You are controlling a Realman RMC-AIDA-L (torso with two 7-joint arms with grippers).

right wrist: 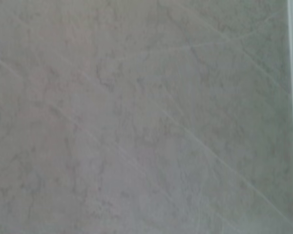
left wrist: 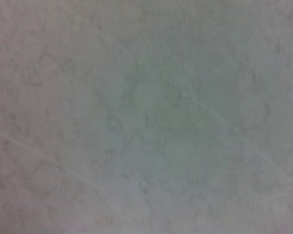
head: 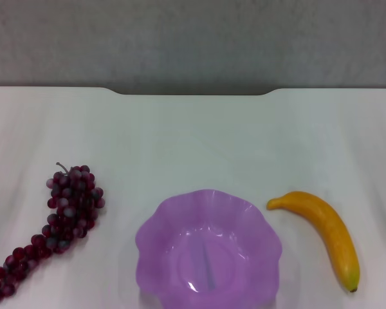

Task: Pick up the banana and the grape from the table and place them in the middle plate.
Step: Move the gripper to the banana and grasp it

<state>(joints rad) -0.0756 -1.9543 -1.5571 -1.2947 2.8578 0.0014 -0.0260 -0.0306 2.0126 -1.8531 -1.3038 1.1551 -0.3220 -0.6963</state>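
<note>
Neither gripper is showing in any view, so can't tell how far open either one is or whether it's holding anything. Both wrist cams are only seeing a blank grey mottled surface, no fingers, no fruit; can't tell what that surface is. Arms are looking parked out of the head view.

So no effector ref to place things from; going by head view instead. The middle plate (head: 209, 254) is sitting near the front edge, centre, nothing in it. The grape (head: 51, 228) is lying on the table (head: 193, 141) on the robot's left of the plate, clear of it, stem end pointing away from the robot. The banana (head: 325, 235) is lying on the right side, stem end near the plate rim but not touching.

Risks, my guess:
- grape bunch is long and floppy, an end grab is likely letting it swing or drag on the scalloped rim
- banana is smooth and curved, could roll or squirt out of a pinch
- plate is looking light, a bump could shove it.
</note>
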